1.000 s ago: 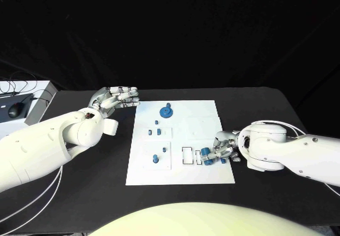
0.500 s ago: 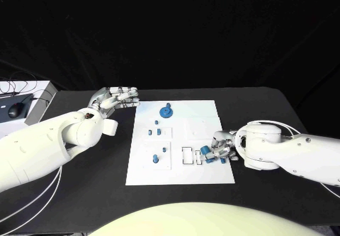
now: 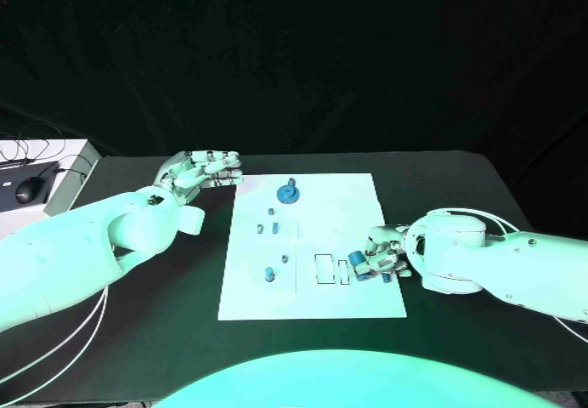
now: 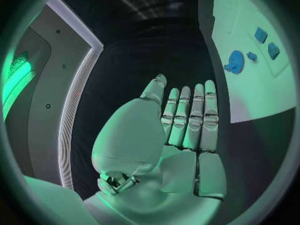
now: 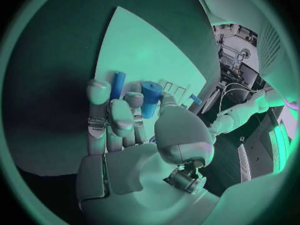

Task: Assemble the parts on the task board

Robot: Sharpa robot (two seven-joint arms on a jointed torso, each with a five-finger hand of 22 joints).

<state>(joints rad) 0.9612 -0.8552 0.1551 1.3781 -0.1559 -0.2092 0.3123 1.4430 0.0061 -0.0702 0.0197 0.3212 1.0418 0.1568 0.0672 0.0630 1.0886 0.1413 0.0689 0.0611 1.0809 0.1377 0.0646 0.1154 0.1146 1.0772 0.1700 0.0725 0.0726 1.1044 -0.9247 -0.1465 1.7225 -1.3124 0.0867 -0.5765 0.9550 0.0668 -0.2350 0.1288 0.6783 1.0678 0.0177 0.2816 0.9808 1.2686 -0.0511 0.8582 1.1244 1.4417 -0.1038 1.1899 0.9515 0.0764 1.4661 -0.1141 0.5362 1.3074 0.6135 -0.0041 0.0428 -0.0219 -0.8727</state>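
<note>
Backdrop: black curtain behind a black table (image 3: 454,183); you have the white task board (image 3: 319,246) lying in its middle.
Right hand: your right hand (image 3: 377,257) sits over the board's right edge, near its near-right corner. Its fingers (image 5: 99,105) are curled round a blue cylindrical part (image 5: 150,98), with a slimmer blue peg (image 5: 117,84) beside it among the fingers. You are gripping; whether both pieces are truly held I cannot tell.
Why held so: the cylinder is held on its side, probably so you can seat it in a slot.
Target slots: white rectangular pockets (image 3: 325,268) lie just beside that hand, towards the board's middle.
Left hand: your left hand (image 3: 199,171) hovers off the board's far-left corner, flat, fingers (image 4: 190,117) straight and side by side, holding nothing; it looks parked clear of the work.
Other parts: a blue gear (image 3: 287,193) stands near the far edge; two small blue blocks (image 3: 269,228) sit towards the left edge; a blue peg (image 3: 269,274) stands nearer the near-left corner.
Progress: several pieces already stand in place; the one in hand is not yet seated.
</note>
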